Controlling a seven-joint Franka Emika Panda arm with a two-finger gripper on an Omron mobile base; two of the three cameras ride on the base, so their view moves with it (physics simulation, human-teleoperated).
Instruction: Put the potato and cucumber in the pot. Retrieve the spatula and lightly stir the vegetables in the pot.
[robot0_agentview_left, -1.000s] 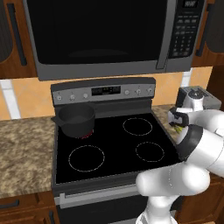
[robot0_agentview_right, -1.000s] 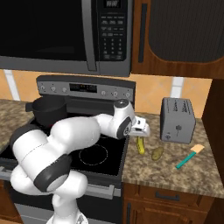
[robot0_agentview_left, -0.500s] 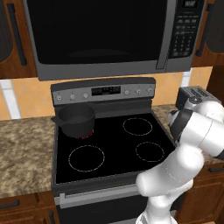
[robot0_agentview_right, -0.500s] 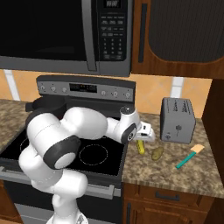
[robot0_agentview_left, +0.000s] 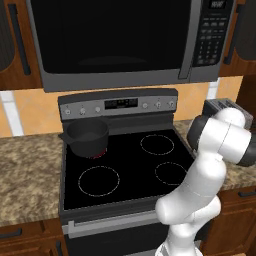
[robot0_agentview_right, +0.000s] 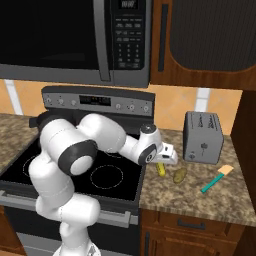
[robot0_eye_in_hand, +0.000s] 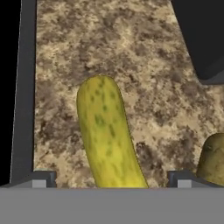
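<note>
Speckled granite desk (robot0_agentview_right: 220, 200) right of a black glass stove (robot0_agentview_left: 125, 165), under a microwave (robot0_agentview_left: 115, 40).

Hand (robot0_eye_in_hand: 109, 181): poised low over the desk, fingers spread wide, empty; the two tips stand either side of the cucumber.
Cucumber (robot0_eye_in_hand: 107, 135): lying flat between the tips, close to the stove edge.
Potato (robot0_eye_in_hand: 213, 159): just beside the far tip, apart from the cucumber.
Toaster (robot0_agentview_right: 202, 137): behind them.
Spatula (robot0_agentview_right: 216, 178): teal, further right on the desk.
Pot (robot0_agentview_left: 87, 137): rear left burner, well apart.

Risk: a descending finger may nudge the potato, or the smooth cucumber may roll out of a shallow pinch.
</note>
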